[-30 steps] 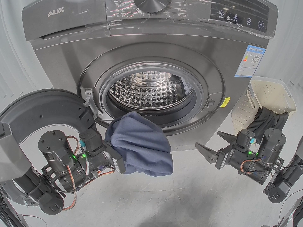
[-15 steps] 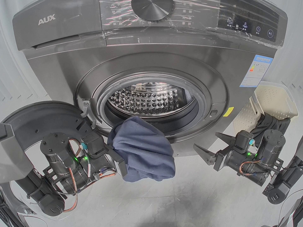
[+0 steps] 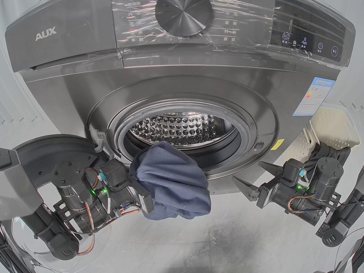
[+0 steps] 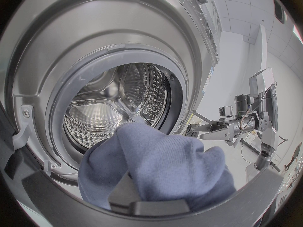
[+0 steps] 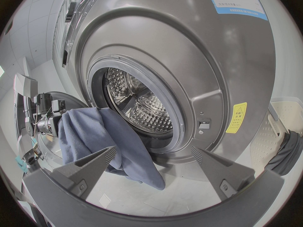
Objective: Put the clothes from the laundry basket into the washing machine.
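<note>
While the left fingers gripped a cloth, the drum just beyond them, the right fingers gaped empty.

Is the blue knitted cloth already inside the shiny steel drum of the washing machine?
No, the blue knitted cloth hangs outside, in front of the opening of the shiny steel drum.
</note>
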`<state>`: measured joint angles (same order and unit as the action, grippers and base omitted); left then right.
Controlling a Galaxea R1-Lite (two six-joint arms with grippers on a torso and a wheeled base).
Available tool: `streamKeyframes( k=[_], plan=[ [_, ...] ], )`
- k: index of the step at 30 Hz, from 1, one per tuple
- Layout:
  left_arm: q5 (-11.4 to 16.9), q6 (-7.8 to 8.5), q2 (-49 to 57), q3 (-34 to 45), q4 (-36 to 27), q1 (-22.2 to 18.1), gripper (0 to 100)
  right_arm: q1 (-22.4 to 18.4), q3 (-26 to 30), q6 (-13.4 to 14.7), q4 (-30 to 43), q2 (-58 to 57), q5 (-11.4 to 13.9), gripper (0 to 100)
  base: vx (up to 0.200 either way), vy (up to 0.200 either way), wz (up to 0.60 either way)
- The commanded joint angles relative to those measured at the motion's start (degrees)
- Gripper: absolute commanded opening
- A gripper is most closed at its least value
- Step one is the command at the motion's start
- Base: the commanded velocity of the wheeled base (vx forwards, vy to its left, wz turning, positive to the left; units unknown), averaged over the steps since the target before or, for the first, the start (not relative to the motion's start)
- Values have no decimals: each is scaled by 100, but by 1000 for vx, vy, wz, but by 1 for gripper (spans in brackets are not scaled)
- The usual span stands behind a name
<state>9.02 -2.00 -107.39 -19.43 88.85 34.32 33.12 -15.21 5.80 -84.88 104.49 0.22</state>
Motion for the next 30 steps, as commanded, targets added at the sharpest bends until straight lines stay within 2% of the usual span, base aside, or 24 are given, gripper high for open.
streamKeyframes(
  k=[1,8,11,19,22,26,30],
  plan=[
    [-6,7,-10,10,1,110,0,10,10,0,-2,-7,4,100,0,0,0],
    [-14,-11,-2,62,10,163,0,28,10,0,-2,-16,4,100,0,0,0],
    [-14,-11,-10,71,10,172,0,28,1,0,-11,-16,4,100,200,0,0],
    [-14,-81,-54,45,10,260,0,89,10,9,-2,-16,4,100,0,0,0],
    [-23,-81,-107,-8,10,260,0,186,10,9,-2,-25,-83,100,0,0,0],
    [-217,-99,-459,-316,-8,462,0,300,-43,88,-2,-77,-189,100,0,0,0],
    [-252,-99,-898,-694,-25,620,0,344,-61,88,7,-95,-189,100,0,0,0]
  ],
)
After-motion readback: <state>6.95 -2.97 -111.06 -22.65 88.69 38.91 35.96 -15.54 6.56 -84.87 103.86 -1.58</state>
